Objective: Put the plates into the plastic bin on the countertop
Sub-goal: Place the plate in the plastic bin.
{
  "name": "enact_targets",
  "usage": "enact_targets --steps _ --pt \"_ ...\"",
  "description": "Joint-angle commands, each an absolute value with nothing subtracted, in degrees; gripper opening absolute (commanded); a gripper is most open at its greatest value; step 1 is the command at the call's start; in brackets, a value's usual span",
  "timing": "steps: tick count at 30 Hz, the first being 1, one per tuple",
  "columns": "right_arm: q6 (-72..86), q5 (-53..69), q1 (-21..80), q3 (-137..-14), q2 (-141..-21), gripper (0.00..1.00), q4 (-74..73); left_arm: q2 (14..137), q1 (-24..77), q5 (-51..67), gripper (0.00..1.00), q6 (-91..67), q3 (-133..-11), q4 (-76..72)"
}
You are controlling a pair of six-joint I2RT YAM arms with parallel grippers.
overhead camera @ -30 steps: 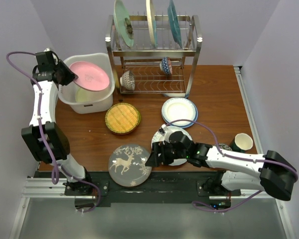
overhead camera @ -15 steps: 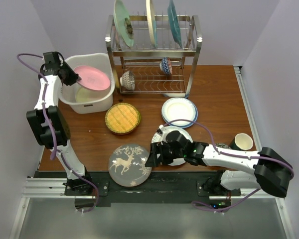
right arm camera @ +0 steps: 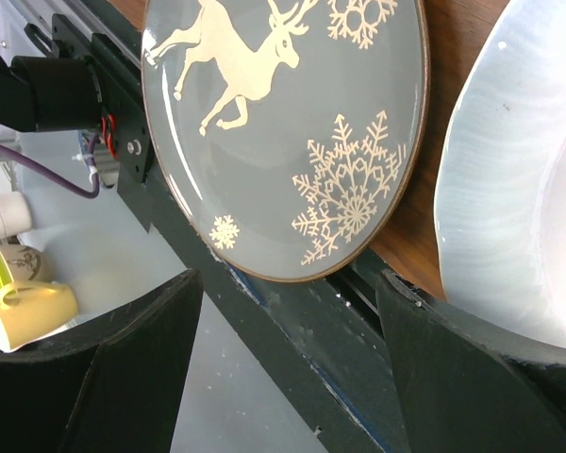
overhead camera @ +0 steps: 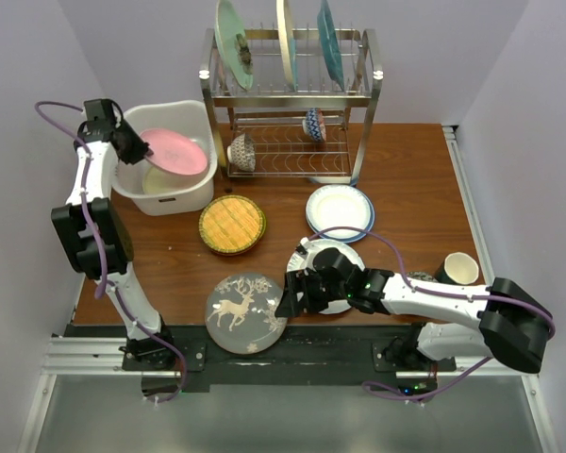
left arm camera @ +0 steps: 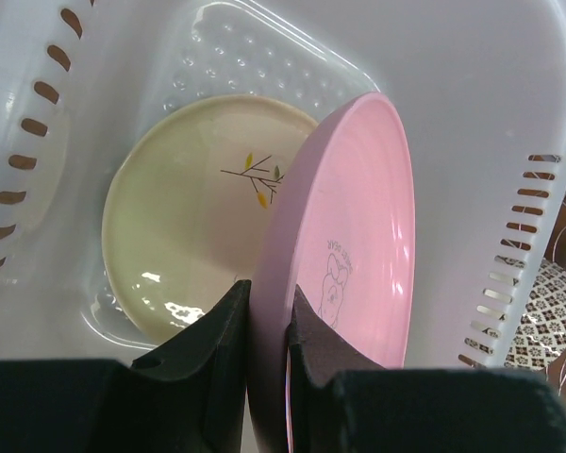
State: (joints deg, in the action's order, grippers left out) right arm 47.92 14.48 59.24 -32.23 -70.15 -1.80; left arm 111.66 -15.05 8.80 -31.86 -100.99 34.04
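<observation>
My left gripper (overhead camera: 137, 149) is shut on the rim of the pink plate (overhead camera: 174, 151) and holds it tilted inside the white plastic bin (overhead camera: 196, 186). In the left wrist view the pink plate (left arm camera: 354, 255) stands on edge over a cream floral plate (left arm camera: 184, 241) lying on the bin floor (left arm camera: 434, 75). My right gripper (overhead camera: 285, 298) is open beside the right edge of the grey deer plate (overhead camera: 244, 312), which overhangs the countertop's near edge. The deer plate (right arm camera: 283, 123) sits just beyond the open fingers (right arm camera: 132, 363). A woven yellow plate (overhead camera: 232, 224) and white plates (overhead camera: 340, 210) lie on the countertop (overhead camera: 406, 179).
A metal wire dish rack (overhead camera: 292, 94) at the back holds three upright plates and two small patterned bowls. A white plate (overhead camera: 332, 260) lies under my right arm. A cup (overhead camera: 459, 270) stands at the right edge. The black mounting rail (right arm camera: 292, 330) runs under the deer plate.
My left gripper has lowered and tilted the pink plate down into the bin. My right gripper has stayed by the deer plate.
</observation>
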Motion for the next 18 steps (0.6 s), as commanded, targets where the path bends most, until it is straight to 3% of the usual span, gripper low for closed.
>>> enact_targets --steps 1,6,12,18 --pt "47.2 15.12 59.41 -34.45 -70.23 0.78 -1.32 111.36 -14.94 9.49 0.08 -29.01 -100.28 33.57" --pt "47.46 15.12 59.33 -34.45 -70.14 0.78 -1.32 111.45 -14.06 9.84 0.25 -26.9 -99.76 34.28" --pt "47.37 15.12 59.33 -34.72 -70.14 0.78 -1.41 112.06 -13.1 9.32 0.56 -24.61 -99.58 35.94" --pt "47.37 15.38 59.33 -34.89 -70.58 0.78 -1.14 110.74 -12.31 7.03 0.59 -22.33 -98.44 37.09"
